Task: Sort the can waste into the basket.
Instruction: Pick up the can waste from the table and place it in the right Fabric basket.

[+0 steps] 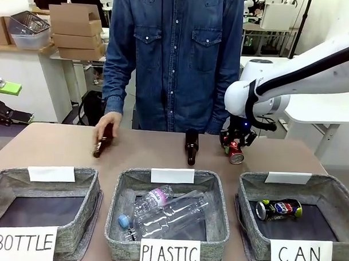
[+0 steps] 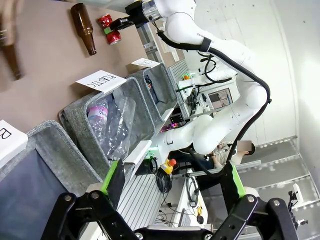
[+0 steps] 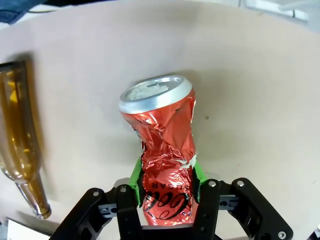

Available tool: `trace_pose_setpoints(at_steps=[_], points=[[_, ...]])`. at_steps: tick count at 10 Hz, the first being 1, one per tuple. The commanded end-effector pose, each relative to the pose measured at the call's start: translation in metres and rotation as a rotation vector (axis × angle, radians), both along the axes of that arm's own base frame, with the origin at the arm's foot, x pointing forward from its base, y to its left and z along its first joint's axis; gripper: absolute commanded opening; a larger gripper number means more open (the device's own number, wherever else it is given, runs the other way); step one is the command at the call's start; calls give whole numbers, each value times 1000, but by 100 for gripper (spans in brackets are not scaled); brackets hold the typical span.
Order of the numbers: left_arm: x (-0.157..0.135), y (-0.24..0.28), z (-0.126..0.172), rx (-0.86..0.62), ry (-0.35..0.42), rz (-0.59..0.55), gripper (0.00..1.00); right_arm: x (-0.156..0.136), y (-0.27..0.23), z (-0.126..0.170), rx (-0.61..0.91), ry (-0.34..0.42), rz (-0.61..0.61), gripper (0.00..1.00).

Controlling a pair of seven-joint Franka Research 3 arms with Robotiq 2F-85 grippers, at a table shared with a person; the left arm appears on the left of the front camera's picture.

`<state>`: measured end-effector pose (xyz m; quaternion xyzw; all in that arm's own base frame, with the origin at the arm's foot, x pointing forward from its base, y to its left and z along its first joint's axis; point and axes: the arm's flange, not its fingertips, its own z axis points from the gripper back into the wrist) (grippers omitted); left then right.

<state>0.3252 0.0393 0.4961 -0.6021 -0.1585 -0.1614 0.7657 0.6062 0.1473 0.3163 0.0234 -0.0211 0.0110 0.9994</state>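
Since the surface (image 1: pixel 48 146) lies close beneath and the basket (image 1: pixel 327 184) sits just robot-side of the right claw (image 1: pixel 236 145), that claw, clamped on the crumpled waist of the red can (image 3: pixel 162 130), should lift straight before swinging over. The left claw (image 2: pixel 172 175) gapes wide, empty, and the dark can (image 1: pixel 279 209) lies inside the basket already.

You've got a red can (image 3: pixel 167 150) of shiny crumpled metal, a glossy brown glass bottle (image 3: pixel 20 140), smooth matt bench (image 3: pixel 250 75), rough grey cloth basket (image 1: pixel 327 187).
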Motion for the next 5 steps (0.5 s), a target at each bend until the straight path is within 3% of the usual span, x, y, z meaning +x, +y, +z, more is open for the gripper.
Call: trace_pose_setpoints(at_steps=[1,4,5], points=[[-4,1,2,7,2,-10,100,0,-1,5,-14,14,11,32],[-4,1,2,7,2,-10,100,-3,-5,12,1,17,15,32],[-4,1,2,7,2,-10,100,-18,-14,36,21,14,35,32]])
